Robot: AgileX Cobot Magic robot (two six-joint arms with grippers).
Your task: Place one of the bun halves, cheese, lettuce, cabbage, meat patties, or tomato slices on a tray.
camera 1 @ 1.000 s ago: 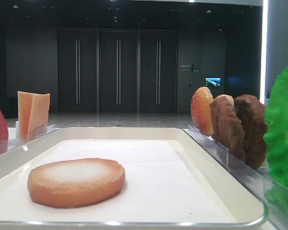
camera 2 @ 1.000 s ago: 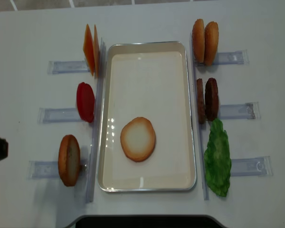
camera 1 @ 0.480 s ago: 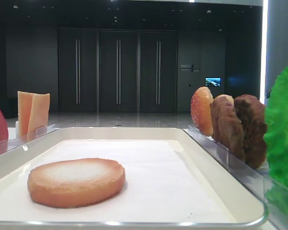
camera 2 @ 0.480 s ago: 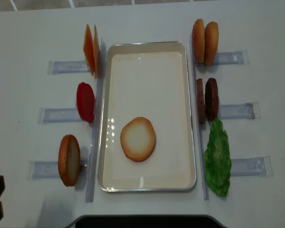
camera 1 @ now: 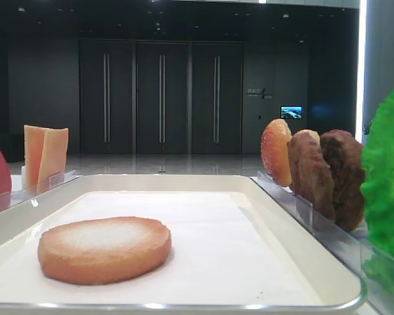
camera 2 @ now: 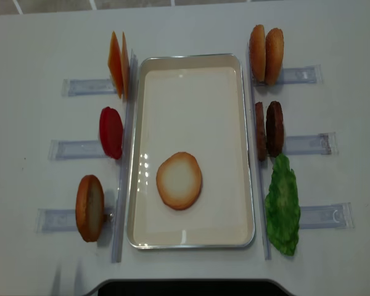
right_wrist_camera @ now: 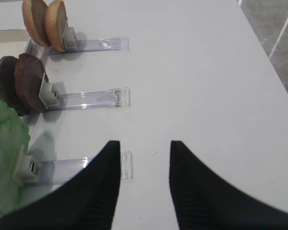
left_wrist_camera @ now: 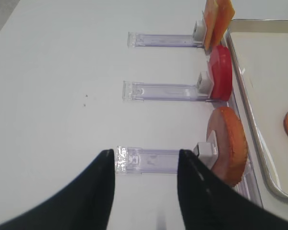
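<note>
A bun half (camera 2: 179, 180) lies flat, cut side up, on the white tray (camera 2: 191, 57). Standing in clear holders left of the tray are cheese (camera 2: 118, 73), a tomato slice (camera 2: 111, 132) and another bun half (camera 2: 89, 208). To its right stand two bun halves (camera 2: 265, 54), meat patties (camera 2: 268, 129) and lettuce (camera 2: 282, 206). My left gripper (left_wrist_camera: 145, 154) hangs open over the bare table, left of the holder bun half (left_wrist_camera: 226, 143), holding nothing. My right gripper (right_wrist_camera: 145, 143) is open and empty, to the right of the lettuce (right_wrist_camera: 5, 153). Neither gripper shows in the overhead view.
Clear plastic holder strips (camera 2: 80, 86) run outward from each food item on both sides of the tray. One strip end (left_wrist_camera: 144, 160) lies just beyond my left fingertips, another (right_wrist_camera: 127, 165) beside my right ones. The table's front edge (camera 2: 185, 283) is near.
The left gripper has slid along the left edge toward the front of the table and out of the overhead view. The food and tray have not moved.
</note>
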